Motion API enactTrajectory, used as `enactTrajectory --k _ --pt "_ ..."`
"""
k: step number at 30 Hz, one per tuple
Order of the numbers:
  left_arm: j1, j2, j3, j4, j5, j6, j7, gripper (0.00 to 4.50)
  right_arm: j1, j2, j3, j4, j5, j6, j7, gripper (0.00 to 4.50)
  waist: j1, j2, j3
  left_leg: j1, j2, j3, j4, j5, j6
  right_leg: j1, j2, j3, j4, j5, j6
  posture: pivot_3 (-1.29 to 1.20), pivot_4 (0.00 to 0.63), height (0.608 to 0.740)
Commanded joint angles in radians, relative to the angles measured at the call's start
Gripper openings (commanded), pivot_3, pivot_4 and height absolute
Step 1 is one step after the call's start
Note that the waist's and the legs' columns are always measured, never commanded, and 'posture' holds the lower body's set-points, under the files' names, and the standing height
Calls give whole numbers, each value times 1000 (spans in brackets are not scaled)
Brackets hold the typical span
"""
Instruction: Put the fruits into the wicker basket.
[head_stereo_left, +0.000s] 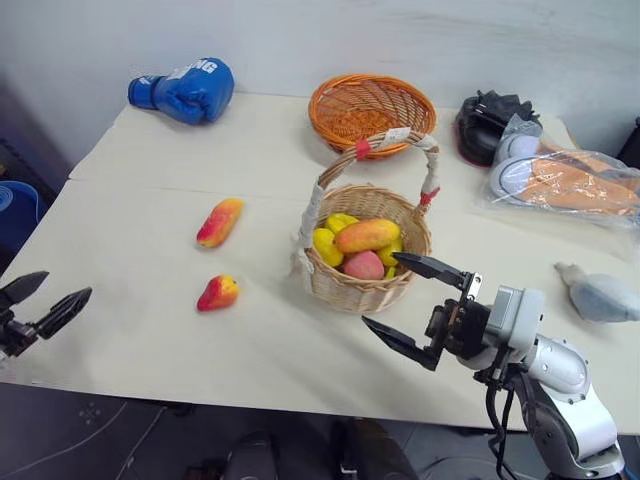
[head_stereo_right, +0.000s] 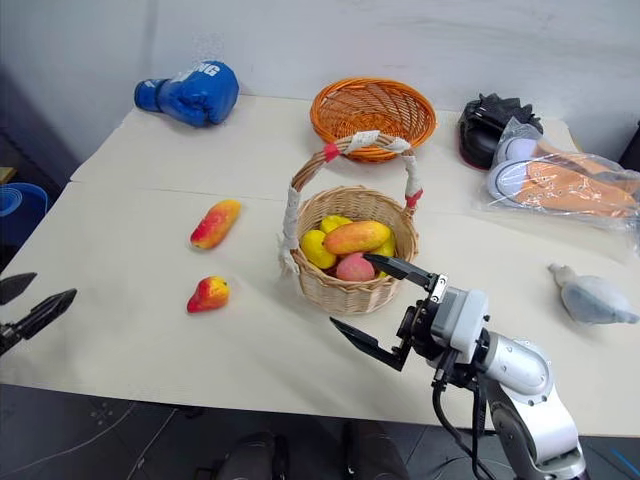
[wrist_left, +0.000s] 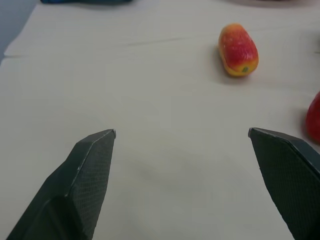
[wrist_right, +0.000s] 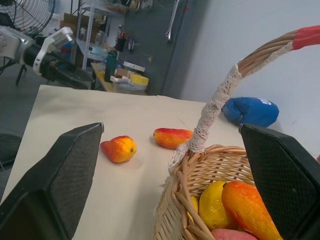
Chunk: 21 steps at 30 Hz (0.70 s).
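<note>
End effectors both wide open, holding nothing: right (head_stereo_left: 418, 311) beside round tan wicker basket (head_stereo_left: 345, 285), left (head_stereo_left: 35, 303) at surface (head_stereo_left: 150, 330) edge.

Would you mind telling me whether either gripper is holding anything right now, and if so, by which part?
Nothing is held. The left gripper and the right gripper both have open, empty jaws; the right one is beside the wicker basket.

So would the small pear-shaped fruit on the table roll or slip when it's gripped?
The pear-shaped fruit looks glossy and rounded, so the fingers may slide off it. Its tapered end probably makes it swing round rather than roll straight. It looks like a light toy, easy to nudge.
</note>
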Motion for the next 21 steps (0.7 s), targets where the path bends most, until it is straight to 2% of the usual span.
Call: enactTrajectory --k 1,2,7,11,16,21 --pt "-169 56 -144 2 11 33 12 4474 -10 5 -17 -6 1 -24 2 4500 1 0 0 0 0 0 0 0 0 0 0 0 0 0 0 0 150 740" --pt "-207 61 -177 23 26 34 15 4474 -14 6 -17 -2 -1 -24 1 4500 -1 0 0 0 -1 1 0 0 0 0 0 0 -1 0 0 0 150 740" --pt "-596 24 -509 230 173 111 7 4474 -26 8 -13 -2 -36 -16 -26 4500 -10 1 0 -2 -1 3 1 2 -5 -2 4 2 -2 1 2 0 150 740" --pt "-795 -51 -634 471 287 74 81 4474 -27 12 -17 -14 -81 -8 -72 4500 -23 1 0 -2 0 8 1 2 -6 -3 8 6 -3 1 2 0 150 740" --pt "-899 -106 -717 646 385 -2 126 4474 -21 17 -14 -35 -107 10 -116 4500 -30 2 1 -3 4 10 1 2 -7 -6 10 7 -2 1 2 0 150 740" --pt "-934 -140 -738 721 415 -15 128 4474 -2 18 -19 -65 -116 26 -150 4500 -31 2 1 -3 4 10 4 2 -7 -6 9 8 -1 1 2 0 150 740"
